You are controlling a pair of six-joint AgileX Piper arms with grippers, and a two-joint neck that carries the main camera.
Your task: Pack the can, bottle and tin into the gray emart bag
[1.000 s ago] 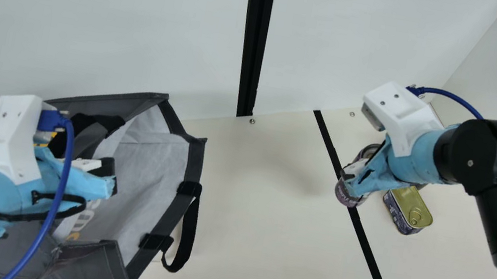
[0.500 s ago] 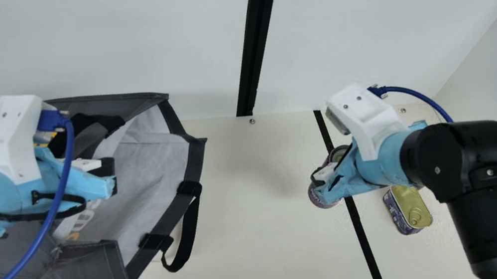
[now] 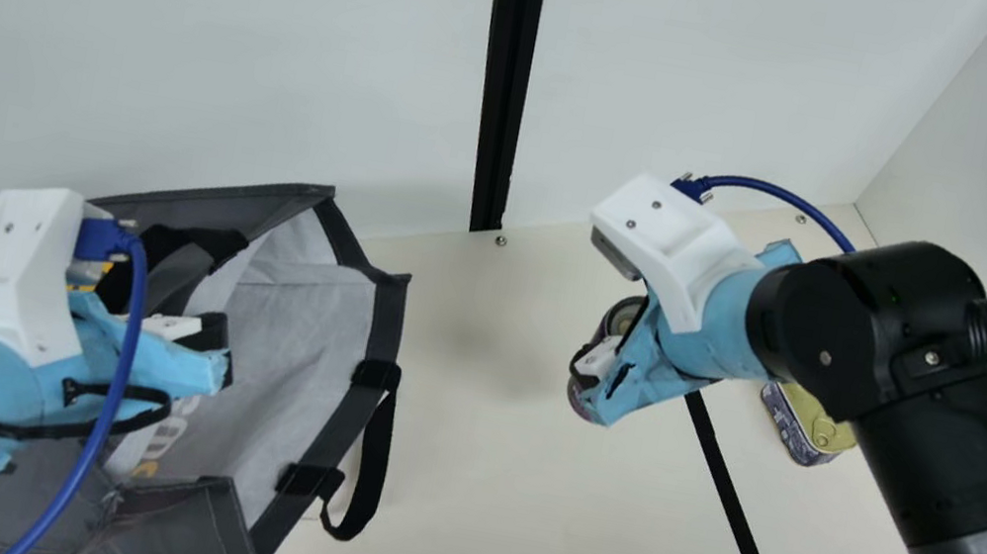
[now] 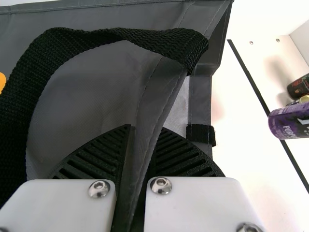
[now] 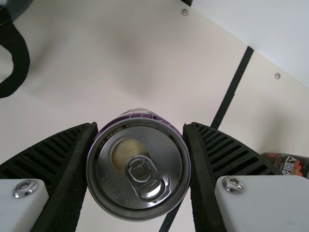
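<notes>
The right gripper point(image 3: 592, 392) is open only as wide as the purple can point(image 5: 140, 169), with its 2 black fingers point(image 5: 205, 154) pressed against opposite sides of the metal. The can sits between them, its ring-pull end towards the wrist camera. This gripper is to the right of the gray bag point(image 3: 386, 319), with bare table between them.

The left gripper point(image 3: 215, 356) is nearly closed, its 2 fingers pinching a fold of the bag's wall point(image 4: 149, 130). The bag spreads around and under this gripper, its mouth gaping to the gripper's right. A black carrying strap point(image 4: 48, 53) loops near the fingertips, and another strap point(image 3: 373, 468) hangs on the bag's side, between the 2 grippers.

The tin point(image 3: 818, 434) is on the table to the right of the right gripper, partly hidden by that gripper's arm. The dark bottle point(image 5: 289, 166) is well apart from the same gripper, close to the tin. From the right gripper, a black line point(image 3: 744, 520) on the table runs off towards the main view's lower edge.
</notes>
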